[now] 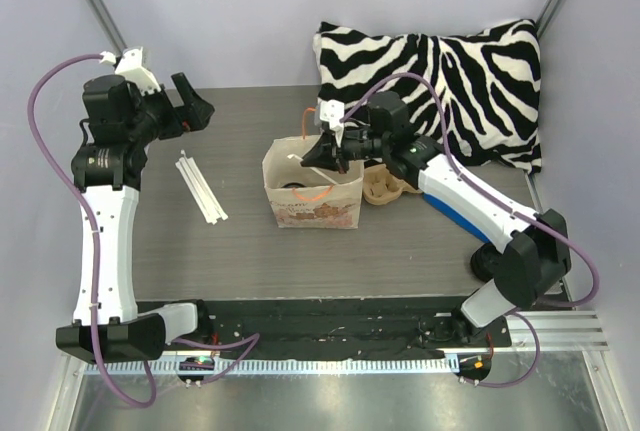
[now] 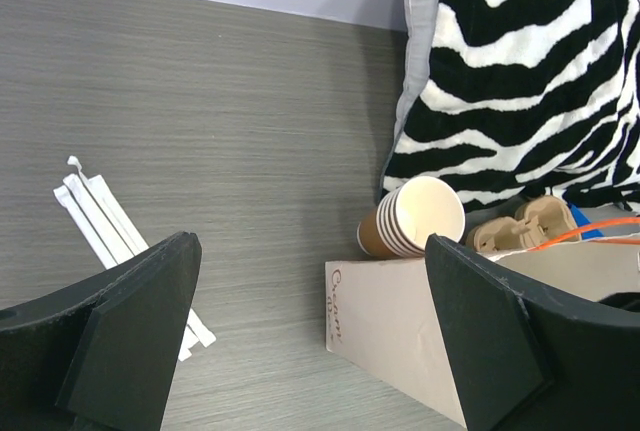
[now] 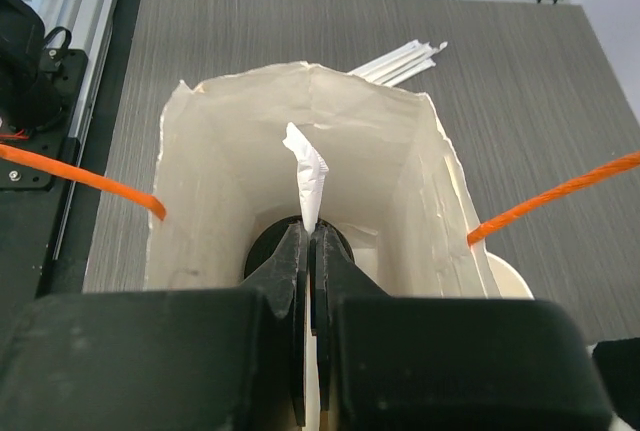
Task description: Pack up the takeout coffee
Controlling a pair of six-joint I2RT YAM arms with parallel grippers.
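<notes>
Brown cursive print on paper bag [image 2: 385, 326], no word legible

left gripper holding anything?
No, the left gripper is open, with nothing between its fingers.

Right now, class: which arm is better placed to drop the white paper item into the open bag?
Right: the right jaws are shut on the white paper item above the bag; the left jaws hang open, off to the side.

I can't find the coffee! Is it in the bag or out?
In. The takeout coffee shows its round black lid down inside the open paper bag, below the right gripper pinching a white wrapper.
</notes>
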